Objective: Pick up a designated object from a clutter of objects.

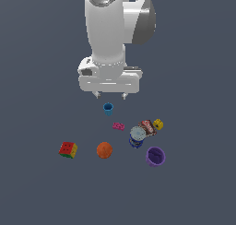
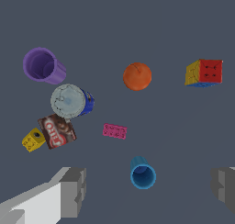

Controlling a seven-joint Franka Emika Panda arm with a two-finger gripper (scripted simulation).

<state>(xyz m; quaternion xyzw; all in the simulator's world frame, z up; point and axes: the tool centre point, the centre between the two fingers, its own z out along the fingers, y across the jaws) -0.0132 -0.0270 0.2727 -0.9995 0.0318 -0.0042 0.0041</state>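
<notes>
The small bright-blue cup (image 1: pixel 108 109) stands upright on the grey floor, apart from the other items. In the wrist view the blue cup (image 2: pixel 142 173) shows its open mouth between my two fingers. My gripper (image 1: pixel 110 96) hangs open and empty above and just behind the cup, not touching it. In the wrist view the gripper (image 2: pixel 149 188) has its fingers wide apart on either side of the cup. The clutter lies in front: the purple cup (image 1: pixel 156 156), the dark-blue can (image 1: pixel 137 136), the pink brick (image 1: pixel 118 126) and the orange ball (image 1: pixel 104 150).
A multicoloured puzzle cube (image 1: pixel 68 150) sits at the exterior view's left. A red-brown packet (image 1: pixel 148 127) and a yellow block (image 1: pixel 158 124) lie beside the can. The pink brick (image 2: pixel 114 131) is the item closest to the blue cup.
</notes>
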